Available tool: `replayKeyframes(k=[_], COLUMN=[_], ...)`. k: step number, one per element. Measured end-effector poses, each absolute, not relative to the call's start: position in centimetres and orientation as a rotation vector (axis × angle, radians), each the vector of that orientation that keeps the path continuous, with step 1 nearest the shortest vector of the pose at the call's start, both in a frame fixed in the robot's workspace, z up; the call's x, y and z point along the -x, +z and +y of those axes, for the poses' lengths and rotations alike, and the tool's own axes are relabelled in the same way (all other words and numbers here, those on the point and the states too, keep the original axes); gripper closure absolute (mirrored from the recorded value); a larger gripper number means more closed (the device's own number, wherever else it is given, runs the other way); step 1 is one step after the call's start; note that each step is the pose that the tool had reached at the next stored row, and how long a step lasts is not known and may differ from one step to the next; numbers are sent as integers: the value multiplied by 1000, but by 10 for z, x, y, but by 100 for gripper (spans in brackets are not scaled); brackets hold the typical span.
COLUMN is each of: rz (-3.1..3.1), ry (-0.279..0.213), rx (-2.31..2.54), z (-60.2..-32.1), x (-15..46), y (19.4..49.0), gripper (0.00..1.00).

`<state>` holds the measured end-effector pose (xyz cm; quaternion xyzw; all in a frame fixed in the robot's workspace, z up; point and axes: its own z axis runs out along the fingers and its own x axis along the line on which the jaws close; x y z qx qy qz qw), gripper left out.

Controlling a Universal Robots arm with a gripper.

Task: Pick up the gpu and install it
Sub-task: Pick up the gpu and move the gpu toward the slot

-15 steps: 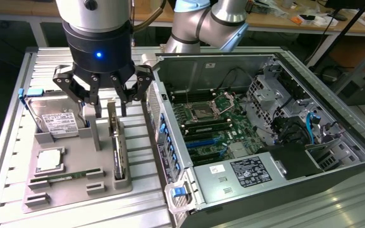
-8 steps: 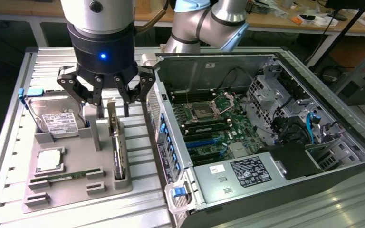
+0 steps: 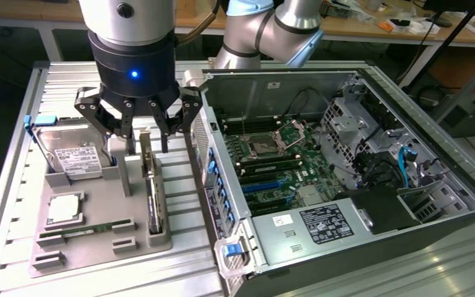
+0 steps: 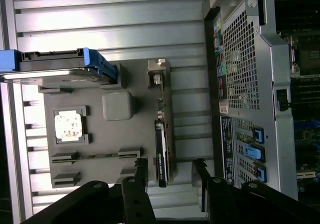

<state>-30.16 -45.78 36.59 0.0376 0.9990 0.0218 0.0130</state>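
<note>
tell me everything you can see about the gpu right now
The gpu is a thin, flat card with a black board and a silvery-beige metal bracket at one end. It stands upright on its long edge, slotted into the grey holder tray, which is the one thing seen touching it. The tray lies beside the open computer case, so the card is not yet installed. The gripper hangs open above it, not gripping it.

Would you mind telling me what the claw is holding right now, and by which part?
Nothing is held: the claw is open over the gpu, not gripping it.
</note>
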Motion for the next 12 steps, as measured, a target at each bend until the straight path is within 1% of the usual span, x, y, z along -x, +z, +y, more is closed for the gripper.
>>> replayKeyframes(k=[12], rz=[3113], ry=[68], rx=[-117], z=[-458], x=[302], y=[360], gripper=[52])
